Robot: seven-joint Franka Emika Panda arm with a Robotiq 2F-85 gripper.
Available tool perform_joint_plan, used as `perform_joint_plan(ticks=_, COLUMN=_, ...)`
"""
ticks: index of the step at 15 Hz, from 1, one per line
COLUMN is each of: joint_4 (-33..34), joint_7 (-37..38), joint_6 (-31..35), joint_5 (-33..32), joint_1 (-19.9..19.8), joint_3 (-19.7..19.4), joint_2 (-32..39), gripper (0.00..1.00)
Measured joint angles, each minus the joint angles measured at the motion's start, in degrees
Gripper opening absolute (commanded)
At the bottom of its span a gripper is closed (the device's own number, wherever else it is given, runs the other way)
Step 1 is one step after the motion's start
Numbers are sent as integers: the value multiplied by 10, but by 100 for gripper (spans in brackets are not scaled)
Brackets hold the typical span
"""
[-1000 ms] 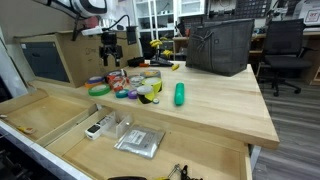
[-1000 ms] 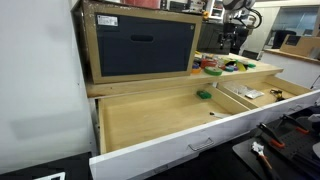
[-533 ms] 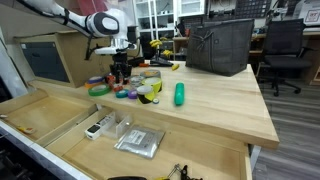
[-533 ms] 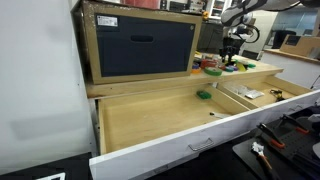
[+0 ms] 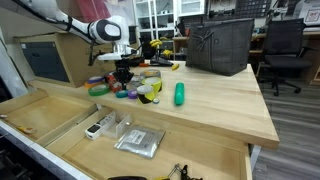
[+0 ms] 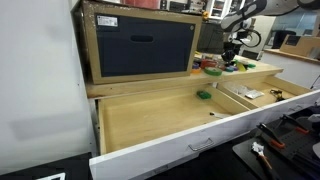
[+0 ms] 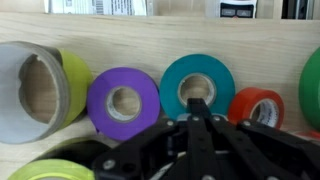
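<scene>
In the wrist view the gripper [image 7: 197,108] shows at the bottom edge. Its 2 black fingers are pressed together at the tips with no gap between them, and nothing can be seen held in them. The tips sit right in front of the core hole of a teal tape roll [image 7: 172,88], which lies flat on the wood. Whether they touch that roll cannot be told.

Just beside the teal roll are a purple tape roll [image 7: 98,102] on one side and an orange tape roll [image 7: 247,100] on the other. Past the purple one stands a big grey roll [image 7: 12,80].

In an exterior view, an open drawer [image 5: 55,118] lies nearest, with a flat grey bag [image 5: 140,142] in it. Beyond, on the wooden tabletop [image 5: 220,105], a green cylinder [image 5: 180,94] lies near the cluster of rolls where the gripper [image 5: 123,74] is lowered. Farther back stands 1 black bin [image 5: 220,45].
</scene>
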Motion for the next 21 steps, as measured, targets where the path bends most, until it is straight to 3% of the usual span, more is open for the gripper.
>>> perform_joint_plan(ticks=10, joint_4=-11, joint_7=-12, joint_6=12, joint_5=-8, joint_1=1, joint_3=1, joint_2=-4, gripper=0)
perform_joint_plan(ticks=21, joint_4=-77, joint_7=-18, joint_6=59, joint_5=-45, joint_1=30, joint_3=5, joint_2=-40, gripper=0)
